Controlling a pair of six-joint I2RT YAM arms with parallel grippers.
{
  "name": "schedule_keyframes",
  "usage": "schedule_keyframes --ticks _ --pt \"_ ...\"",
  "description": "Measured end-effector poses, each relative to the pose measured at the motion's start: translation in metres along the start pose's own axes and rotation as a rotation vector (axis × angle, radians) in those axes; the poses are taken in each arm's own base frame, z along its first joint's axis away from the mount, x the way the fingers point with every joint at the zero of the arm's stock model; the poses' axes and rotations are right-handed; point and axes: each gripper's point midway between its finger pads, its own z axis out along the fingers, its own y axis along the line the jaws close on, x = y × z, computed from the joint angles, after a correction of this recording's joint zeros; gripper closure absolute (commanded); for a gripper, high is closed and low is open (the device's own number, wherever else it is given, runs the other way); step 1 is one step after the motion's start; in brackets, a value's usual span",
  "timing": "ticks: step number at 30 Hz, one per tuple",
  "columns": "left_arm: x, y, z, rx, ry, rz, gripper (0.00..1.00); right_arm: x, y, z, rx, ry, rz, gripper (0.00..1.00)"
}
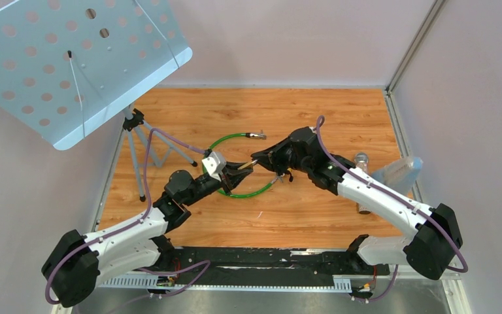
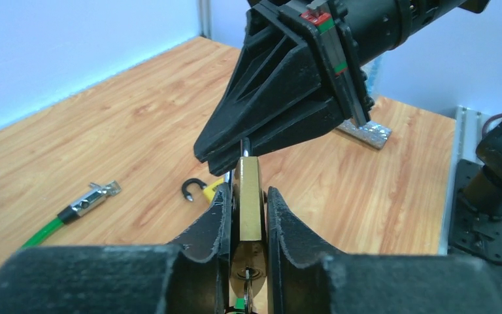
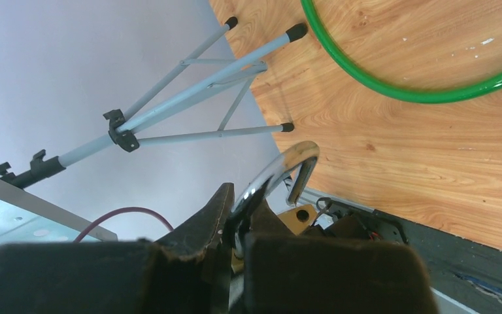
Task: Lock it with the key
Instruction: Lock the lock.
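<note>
The two arms are meeting above the green cable (image 1: 217, 147), which is lying in a loop on the wooden table (image 1: 314, 219). The padlock (image 2: 248, 209) is hanging in the air between them, over the open right side of that loop and clear of the wood.

The left gripper (image 2: 248, 193) is clamping the brass body. Its two fingers (image 2: 212, 226) are pressing flat against the padlock's broad faces, with no gap showing on either side.

The right gripper (image 2: 235, 156) is pointing in from the right of the loop. Its fingers are drawn almost fully together and are pinching the chrome shackle (image 3: 289, 167). The shackle's curved top is sticking out just past the fingertips in the right wrist view. I cannot tell whether the shackle is seated in the body or sprung open.

A round keyhole is showing at the end of the padlock nearest the left wrist. What looks like a key (image 2: 248, 288) is sitting in it, with a bit of green beside it. It is buried deep between the fingers, so I cannot be sure.

The cable's metal end (image 2: 95, 198) is resting on the wood at the top of the loop. A tripod stand (image 1: 134, 131) is standing just left of the loop, with one foot close to the cable.
</note>
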Motion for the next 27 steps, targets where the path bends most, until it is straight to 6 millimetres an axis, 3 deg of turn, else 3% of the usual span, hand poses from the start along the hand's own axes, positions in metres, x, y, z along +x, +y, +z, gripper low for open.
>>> schedule_keyframes --ticks 2,6,8,12,15,16,19,23,27 --pt "0.001 0.003 0.0 -0.018 0.003 -0.004 1.0 0.0 0.001 0.0 -0.003 0.001 0.007 1.0" --pt "0.003 0.002 0.002 -0.013 0.029 -0.014 1.0 -0.001 -0.001 0.0 0.006 0.001 0.013 1.0" --pt "0.003 0.003 0.005 -0.015 0.045 -0.022 1.0 -0.003 -0.001 0.0 0.006 -0.004 0.02 0.94" --pt "0.007 0.004 0.008 -0.02 0.073 -0.05 1.0 -0.006 -0.002 0.0 0.014 -0.01 0.03 0.54" --pt "0.014 0.004 0.007 -0.034 0.11 -0.094 1.0 -0.004 0.001 0.0 0.002 -0.005 0.023 0.33" --pt "0.017 0.006 0.006 -0.053 0.128 -0.117 1.0 -0.004 0.001 0.001 -0.004 -0.004 0.018 0.3" --pt "0.023 0.012 0.005 -0.112 0.177 -0.174 1.0 -0.006 -0.006 0.001 -0.01 -0.008 0.01 0.24" --pt "0.022 0.023 0.005 -0.193 0.21 -0.218 1.0 -0.015 -0.031 -0.004 0.018 -0.027 -0.035 0.22" --pt "0.015 0.029 0.006 -0.237 0.224 -0.232 1.0 -0.023 -0.034 -0.024 -0.032 -0.076 -0.235 0.24"
